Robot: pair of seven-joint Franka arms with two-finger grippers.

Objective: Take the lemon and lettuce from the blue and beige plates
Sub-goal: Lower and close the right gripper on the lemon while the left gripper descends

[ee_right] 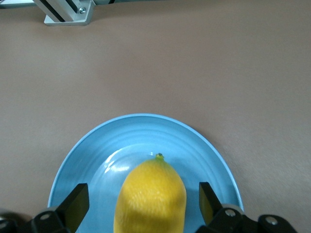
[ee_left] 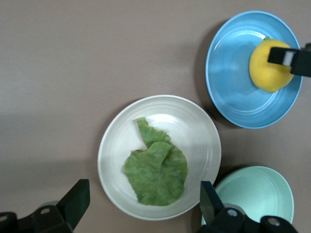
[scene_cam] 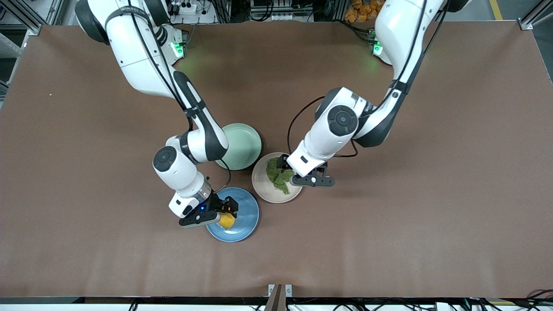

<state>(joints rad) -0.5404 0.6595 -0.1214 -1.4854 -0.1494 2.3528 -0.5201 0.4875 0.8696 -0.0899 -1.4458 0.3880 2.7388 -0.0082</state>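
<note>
The yellow lemon [scene_cam: 227, 220] lies on the blue plate [scene_cam: 247, 216]. My right gripper [scene_cam: 216, 211] is down over it, open, with a finger on each side of the lemon [ee_right: 150, 196] and a gap to both. The crinkled green lettuce [scene_cam: 278, 177] lies on the beige plate [scene_cam: 265, 190]. My left gripper [scene_cam: 307, 178] is open above that plate's edge toward the left arm's end, with the lettuce [ee_left: 155, 170] between its spread fingers and lower down. The blue plate [ee_left: 233, 73] with the lemon [ee_left: 269, 65] also shows in the left wrist view.
A pale mint-green plate [scene_cam: 242, 144] stands bare beside the beige plate, farther from the front camera than the blue plate, partly under the right arm. It also shows in the left wrist view [ee_left: 257, 194]. Brown table [scene_cam: 432, 194] lies all round.
</note>
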